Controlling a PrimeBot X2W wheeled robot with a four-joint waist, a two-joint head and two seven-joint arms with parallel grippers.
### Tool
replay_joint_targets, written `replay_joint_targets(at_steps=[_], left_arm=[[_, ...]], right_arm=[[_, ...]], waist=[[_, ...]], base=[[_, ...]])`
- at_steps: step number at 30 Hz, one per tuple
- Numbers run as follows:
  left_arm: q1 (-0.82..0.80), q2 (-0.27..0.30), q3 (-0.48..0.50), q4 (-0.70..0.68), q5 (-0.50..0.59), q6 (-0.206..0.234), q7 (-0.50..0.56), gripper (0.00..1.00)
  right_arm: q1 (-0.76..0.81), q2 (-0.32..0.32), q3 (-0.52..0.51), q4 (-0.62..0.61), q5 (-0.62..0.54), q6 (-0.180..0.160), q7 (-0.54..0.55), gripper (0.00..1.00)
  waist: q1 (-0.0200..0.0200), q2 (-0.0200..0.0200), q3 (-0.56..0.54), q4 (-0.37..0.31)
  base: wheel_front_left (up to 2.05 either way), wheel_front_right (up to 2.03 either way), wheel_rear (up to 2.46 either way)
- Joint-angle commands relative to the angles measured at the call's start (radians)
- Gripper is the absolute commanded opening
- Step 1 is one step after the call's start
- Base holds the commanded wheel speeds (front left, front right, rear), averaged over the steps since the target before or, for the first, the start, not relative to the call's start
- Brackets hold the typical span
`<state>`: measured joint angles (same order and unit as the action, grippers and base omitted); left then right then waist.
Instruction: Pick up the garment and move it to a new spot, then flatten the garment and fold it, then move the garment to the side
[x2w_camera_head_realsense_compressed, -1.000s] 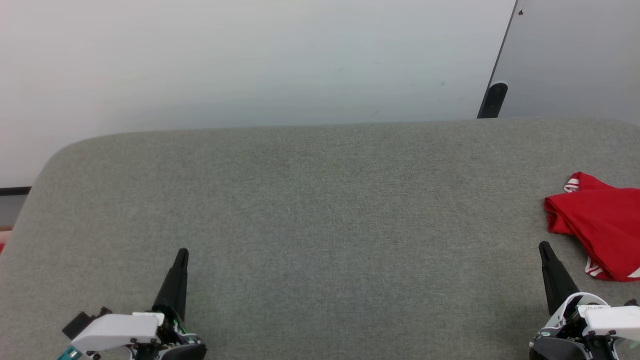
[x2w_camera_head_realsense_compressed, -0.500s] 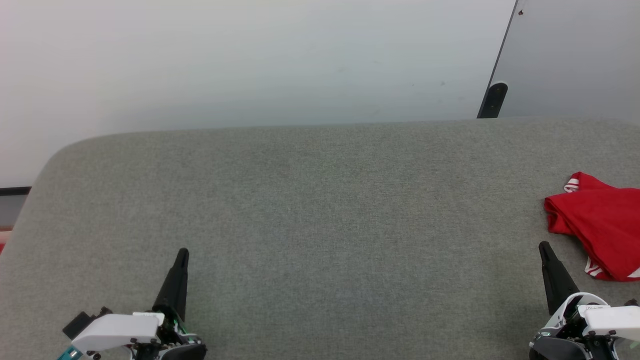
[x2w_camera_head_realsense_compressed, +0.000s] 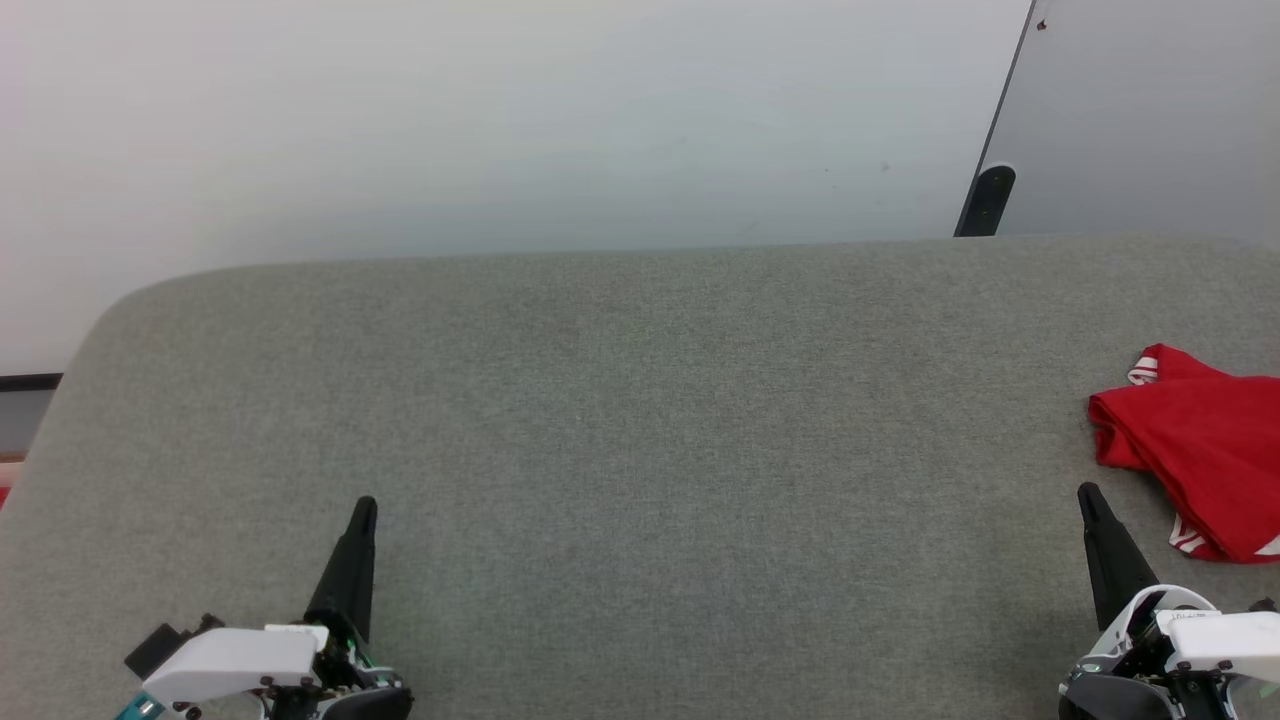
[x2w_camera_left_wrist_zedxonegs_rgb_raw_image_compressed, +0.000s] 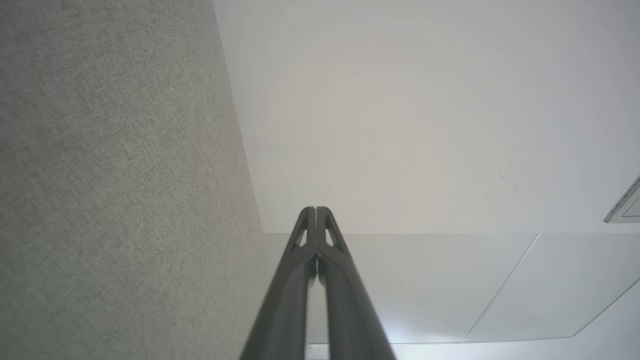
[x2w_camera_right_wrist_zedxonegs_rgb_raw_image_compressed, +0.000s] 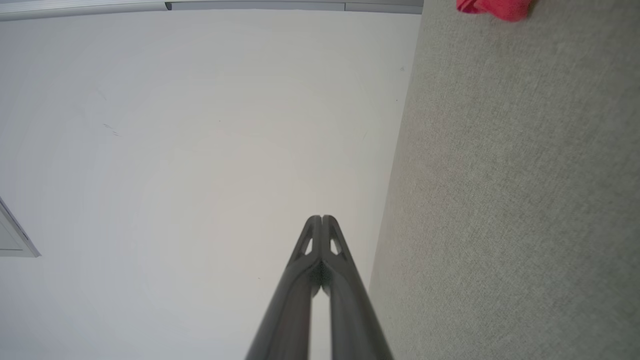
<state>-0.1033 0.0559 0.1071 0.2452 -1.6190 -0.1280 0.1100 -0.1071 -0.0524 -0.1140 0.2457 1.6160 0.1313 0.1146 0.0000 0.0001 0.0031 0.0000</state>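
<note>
Head overhead; wrists low along grey surface (x2w_camera_head_realsense_compressed: 640, 400)

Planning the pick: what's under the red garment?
The garment lies crumpled directly on the grey padded surface; whatever its folds cover cannot be seen.

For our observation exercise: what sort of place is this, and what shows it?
Probably a plain indoor test room: a wide grey fabric-covered surface, a bare white wall behind it, and a crumpled red garment near the robot's right gripper.

We look down on a grey fabric bench (x2w_camera_head_realsense_compressed: 640, 400) with a rounded far-left corner. Beyond it we see a pale surface (x2w_camera_head_realsense_compressed: 500, 120), a grey panel (x2w_camera_head_realsense_compressed: 1150, 110) and a small black post (x2w_camera_head_realsense_compressed: 985, 200).
</note>
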Motion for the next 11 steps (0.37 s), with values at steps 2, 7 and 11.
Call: replay_joint_targets(at_steps=[2,7,11], left_arm=[[-0.011,-0.002,0.003,0.002,0.004,-0.005,0.002,0.00],[-0.011,-0.003,0.004,0.002,0.004,-0.005,0.002,0.00],[-0.011,-0.003,0.004,0.002,0.004,-0.005,0.003,0.00]], right_arm=[[-0.004,0.004,-0.001,0.001,-0.006,-0.001,0.001,0.00],[-0.004,0.004,-0.001,0.001,-0.006,-0.001,0.001,0.00],[-0.004,0.004,-0.001,0.001,-0.006,-0.001,0.001,0.00]], waist=[[0.0000,-0.0001,0.000,0.000],[0.0000,-0.0001,0.000,0.000],[0.0000,-0.0001,0.000,0.000]], base=[[0.00,0.00,0.00],[0.00,0.00,0.00],[0.00,0.00,0.00]])
